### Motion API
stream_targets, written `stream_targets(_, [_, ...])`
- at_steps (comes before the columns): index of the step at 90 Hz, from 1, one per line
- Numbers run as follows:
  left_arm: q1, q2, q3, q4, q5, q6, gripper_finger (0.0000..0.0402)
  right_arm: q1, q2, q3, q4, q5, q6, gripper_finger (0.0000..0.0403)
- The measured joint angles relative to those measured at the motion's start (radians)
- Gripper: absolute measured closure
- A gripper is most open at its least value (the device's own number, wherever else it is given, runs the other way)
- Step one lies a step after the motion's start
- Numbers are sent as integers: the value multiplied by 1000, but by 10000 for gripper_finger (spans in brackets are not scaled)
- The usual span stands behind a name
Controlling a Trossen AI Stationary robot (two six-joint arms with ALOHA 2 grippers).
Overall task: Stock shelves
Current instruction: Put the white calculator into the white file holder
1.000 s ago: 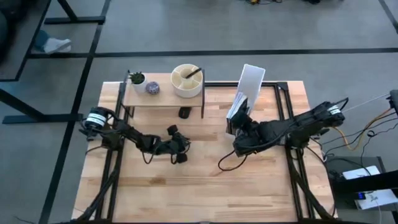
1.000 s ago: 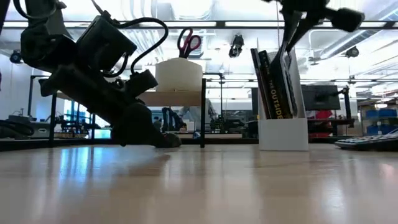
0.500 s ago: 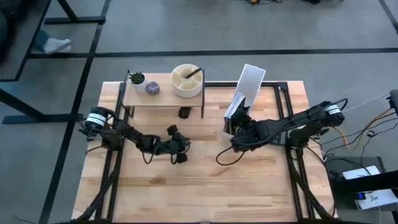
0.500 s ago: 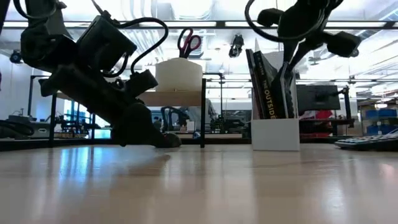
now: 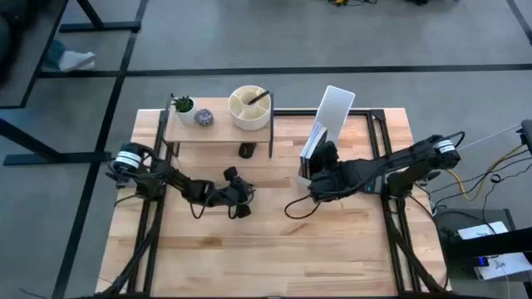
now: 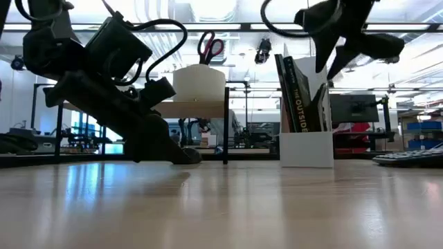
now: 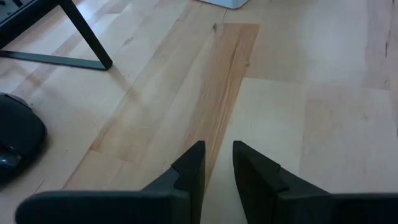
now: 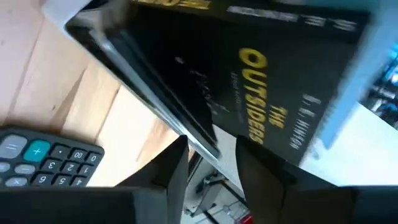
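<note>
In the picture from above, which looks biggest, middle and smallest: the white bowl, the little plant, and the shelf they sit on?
Largest to smallest in the high view:
1. the shelf
2. the white bowl
3. the little plant
All three stand at a similar height, so nearness does not skew this.

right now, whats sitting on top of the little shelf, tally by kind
On the shelf:
plant: 1
small round thing: 1
white pot: 1
scissors, standing in the pot: 1
total: 4
</note>
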State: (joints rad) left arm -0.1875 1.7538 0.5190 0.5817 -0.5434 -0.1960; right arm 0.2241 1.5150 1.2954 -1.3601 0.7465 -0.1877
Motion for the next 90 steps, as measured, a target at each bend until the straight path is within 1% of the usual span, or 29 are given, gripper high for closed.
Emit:
stream_targets(10, [0, 0, 0, -1, 0, -7, 335, -1, 0, 68, -28, -22, 264, 279])
stream_targets(17, [0, 0, -2, -1, 0, -19, 335, -12, -1, 116, -60, -53, 528, 281])
stream_targets(29, [0, 0, -3, -5, 1, -66, 335, -62, -4, 177, -104, -238, 1065, 291])
stream_targets(32, [0, 0, -3, -6, 1, -77, 335, -67, -5, 178, -104, -277, 1168, 293])
stream_targets(35, [0, 0, -3, -6, 1, -85, 335, -68, -6, 178, -104, -303, 1235, 296])
stream_targets(46, [-2, 0, -3, -10, 6, -101, 335, -66, -8, 163, -100, -356, 1321, 304])
stream_targets(53, [-2, 0, -3, -23, 35, -103, 335, -67, -8, 153, -88, -379, 1378, 310])
stream_targets(59, [-2, 0, -4, -33, 58, -103, 335, -65, -8, 151, -72, -383, 1418, 316])
stream_targets(65, [-3, -1, -5, -41, 61, -103, 335, -56, -8, 150, -57, -386, 1454, 323])
stream_targets(74, [-2, -2, -4, -52, 61, -103, 335, -40, 0, 148, -36, -401, 1492, 335])
stream_targets(79, [-2, -2, -4, -53, 61, -102, 335, -35, 11, 148, -28, -431, 1506, 344])
stream_targets(90, [-2, -2, -4, -55, 61, -90, 335, -11, 67, 145, 30, -468, 1503, 370])
